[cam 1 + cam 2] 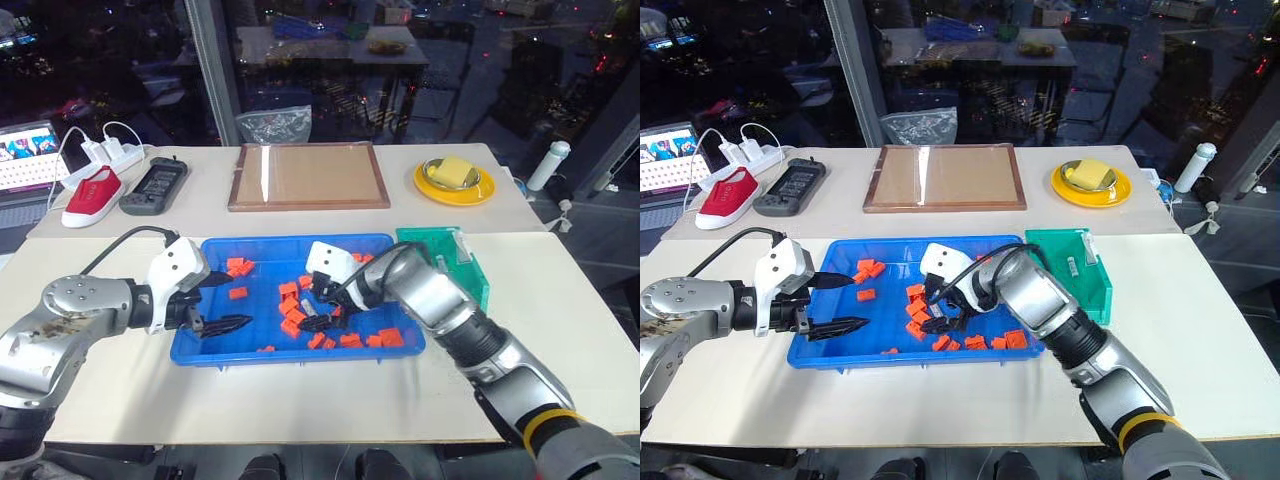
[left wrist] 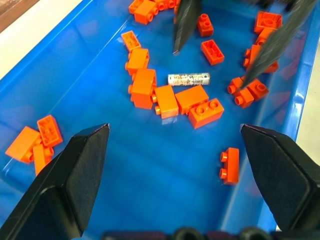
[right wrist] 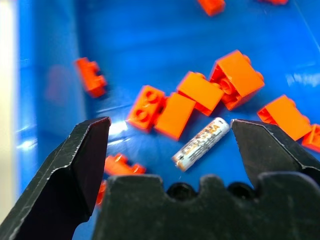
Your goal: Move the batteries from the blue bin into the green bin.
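Observation:
The blue bin (image 1: pixel 215 352) lies mid-table, strewn with orange blocks (image 1: pixel 290 307). One battery (image 3: pixel 201 144), silvery with dark print, lies flat on the bin's floor beside a cluster of blocks; it is also seen in the left wrist view (image 2: pixel 188 78). My right gripper (image 1: pixel 319 306) hangs open just above it, and the battery lies between the spread fingers, untouched. My left gripper (image 1: pixel 228 300) is open and empty over the bin's left part. The green bin (image 1: pixel 478 272) stands against the blue bin's right end.
Behind the bins are a wooden-framed tray (image 1: pixel 308 177) and a yellow plate (image 1: pixel 455 183). A red shoe (image 1: pixel 92 195), a dark handset (image 1: pixel 155 184), a power strip (image 1: pixel 105 153) and a laptop (image 1: pixel 25 158) sit at the far left. A white bottle (image 1: pixel 548 165) stands far right.

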